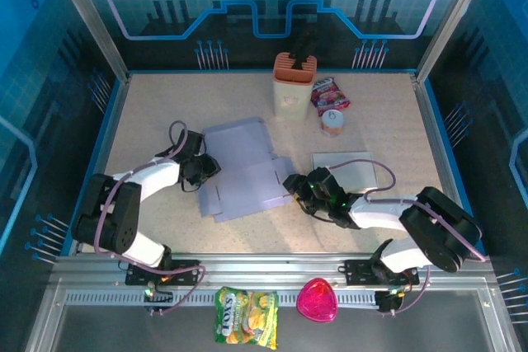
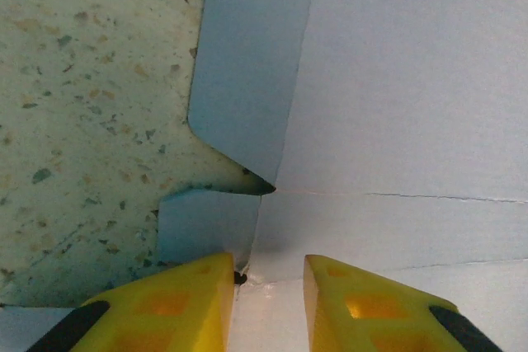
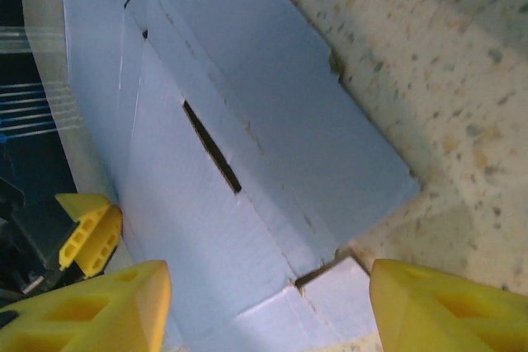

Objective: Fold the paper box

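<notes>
Paper box (image 1: 243,166) mostly flat. Left claw (image 1: 206,169), at nine o'clock, barely parted; right claw (image 1: 295,187), at three, wide; both empty. Next: lift a flap.

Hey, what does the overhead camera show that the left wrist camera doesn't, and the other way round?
Overhead adds the whole flat box, the right gripper at its right edge, a white sheet, and a holder and snack packet at the back. Left wrist adds close detail: a notch where flaps meet a crease, with yellow fingertips a narrow gap apart. Both share the box, the speckled table and the left gripper.
</notes>
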Controlling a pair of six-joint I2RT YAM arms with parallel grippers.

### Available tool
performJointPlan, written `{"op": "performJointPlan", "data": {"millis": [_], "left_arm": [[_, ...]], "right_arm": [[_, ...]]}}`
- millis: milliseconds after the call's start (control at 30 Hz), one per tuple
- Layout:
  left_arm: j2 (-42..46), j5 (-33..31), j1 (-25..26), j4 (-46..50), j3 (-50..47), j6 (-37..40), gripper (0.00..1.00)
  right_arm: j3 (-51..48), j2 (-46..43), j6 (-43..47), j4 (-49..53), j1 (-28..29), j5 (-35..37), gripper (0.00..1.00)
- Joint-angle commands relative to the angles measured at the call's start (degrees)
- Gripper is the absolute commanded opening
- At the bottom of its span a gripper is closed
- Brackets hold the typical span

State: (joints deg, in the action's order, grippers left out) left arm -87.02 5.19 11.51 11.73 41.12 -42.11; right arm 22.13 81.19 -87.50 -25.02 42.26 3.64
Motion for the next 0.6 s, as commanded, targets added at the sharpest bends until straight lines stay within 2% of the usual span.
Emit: {"op": "performJointPlan", "data": {"millis": [0, 133, 333, 567], "left_arm": [[-1.1, 0.8, -0.4, -0.8, 0.6, 2.2, 0.29], [-2.2, 0.8, -0.4, -1.5, -0.1, 2.5, 0.29], [-2.6, 0.8, -0.4, -1.6, -0.4, 2.9, 0.26], [-2.1, 0.1, -0.5, -0.8, -0.2, 3.3, 0.25]], "right_arm": [[-1.0, 2.7, -1.9, -6.4, -1.2, -0.8, 0.64], [-1.5, 6.7, -3.3, -12.1, -1.6, -1.9, 0.61], [-3.6, 12.0, -4.0, -23.9, -1.7, -1.8, 0.48], [-4.5, 11.1, -2.8, -24.3, -2.0, -0.5, 0.29]]}}
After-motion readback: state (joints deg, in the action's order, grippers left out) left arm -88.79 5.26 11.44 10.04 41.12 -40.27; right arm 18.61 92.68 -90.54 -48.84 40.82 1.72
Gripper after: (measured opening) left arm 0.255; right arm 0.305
